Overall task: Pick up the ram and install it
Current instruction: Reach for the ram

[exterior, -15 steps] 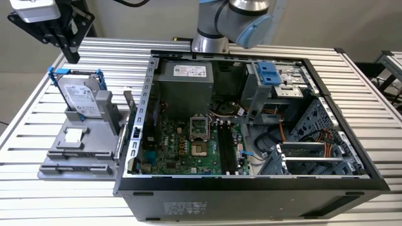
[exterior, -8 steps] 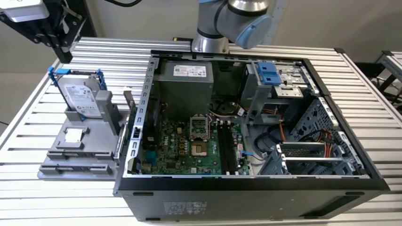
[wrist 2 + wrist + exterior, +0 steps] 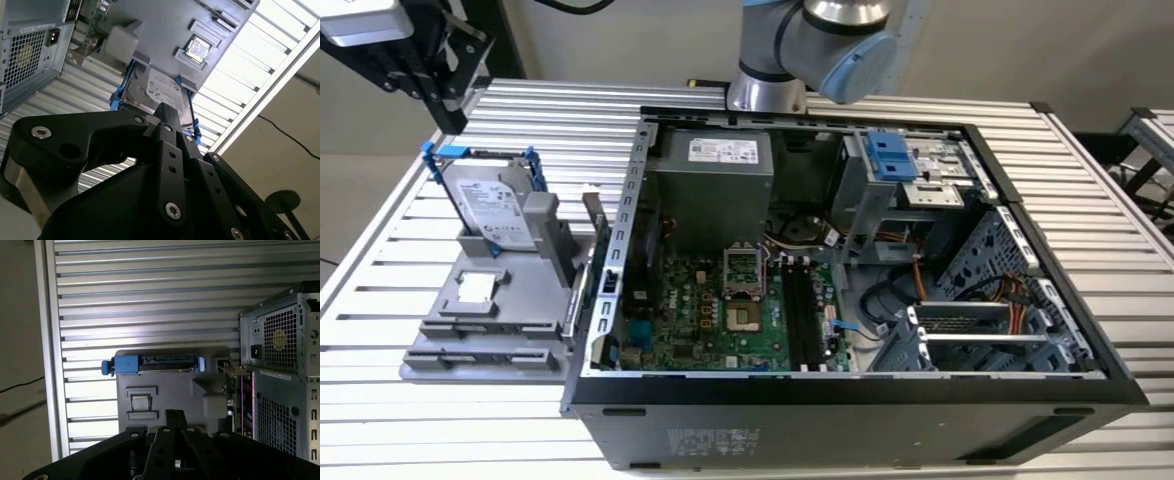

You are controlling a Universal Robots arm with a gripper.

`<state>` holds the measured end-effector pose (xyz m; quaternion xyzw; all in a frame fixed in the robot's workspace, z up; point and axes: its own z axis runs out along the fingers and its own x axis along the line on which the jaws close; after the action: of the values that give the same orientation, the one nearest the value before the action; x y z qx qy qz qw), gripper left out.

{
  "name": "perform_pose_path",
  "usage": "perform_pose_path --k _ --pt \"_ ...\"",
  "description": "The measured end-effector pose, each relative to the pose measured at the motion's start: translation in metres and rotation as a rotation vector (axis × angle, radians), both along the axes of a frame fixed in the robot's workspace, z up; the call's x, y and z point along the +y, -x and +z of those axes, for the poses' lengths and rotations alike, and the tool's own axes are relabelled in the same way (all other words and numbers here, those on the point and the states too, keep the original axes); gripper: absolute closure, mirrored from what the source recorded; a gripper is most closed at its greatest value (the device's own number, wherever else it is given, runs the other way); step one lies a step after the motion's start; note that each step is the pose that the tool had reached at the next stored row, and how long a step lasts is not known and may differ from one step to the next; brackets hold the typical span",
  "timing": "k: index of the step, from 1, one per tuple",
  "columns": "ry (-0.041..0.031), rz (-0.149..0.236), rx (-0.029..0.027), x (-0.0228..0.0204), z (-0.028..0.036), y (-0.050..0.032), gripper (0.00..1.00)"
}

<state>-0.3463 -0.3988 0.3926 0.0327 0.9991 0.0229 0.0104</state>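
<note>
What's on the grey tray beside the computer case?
A hard drive in a blue bracket stands upright, a small square chip lies flat, and an expansion card with a metal bracket stands on edge nearest the case. The drive hides the tray behind it.

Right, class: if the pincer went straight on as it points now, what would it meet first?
Probably the upright hard drive in its blue bracket, on the grey parts holder; in the first wrist view the pincer points at both. Depth is unclear, so the holder could come first.
</note>
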Motion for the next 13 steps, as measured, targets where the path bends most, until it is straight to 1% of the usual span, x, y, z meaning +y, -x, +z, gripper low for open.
perform_pose_path --k 6,13 --pt "0.0001 0.026 0.0 -0.0009 0.0 0.0001 1.0" --pt "0.0001 0.034 0.0 -0.0012 0.0 0.0001 1.0"
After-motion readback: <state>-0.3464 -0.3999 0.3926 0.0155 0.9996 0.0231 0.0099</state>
